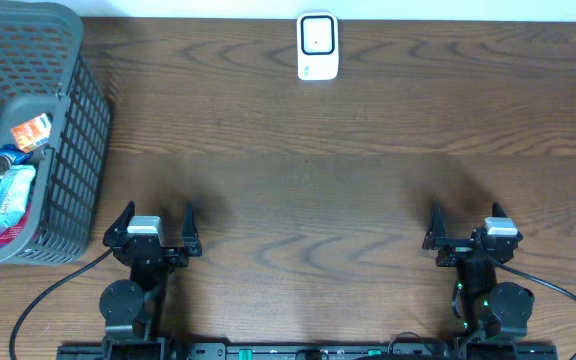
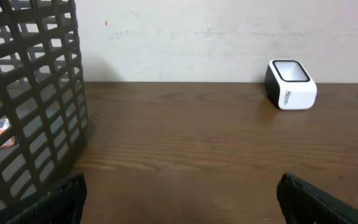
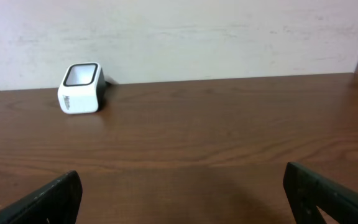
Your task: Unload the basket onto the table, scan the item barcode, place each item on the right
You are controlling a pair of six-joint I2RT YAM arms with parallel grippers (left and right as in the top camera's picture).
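grey basket [image 1: 78,140] holds the items [image 1: 13,190], left claw [image 1: 156,216] and right claw [image 1: 465,220] stand wide open and empty, so picking one probably comes first.

Basket [image 1: 83,140] walls off left edge; scanner [image 1: 317,46] stands rear centre; bare tabletop [image 1: 308,180] between, passable.

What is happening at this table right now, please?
Nothing is being handled yet. The left gripper and the right gripper are open and empty near the front edge of the table. The items lie in the grey basket on the left, and the white scanner stands at the far edge.
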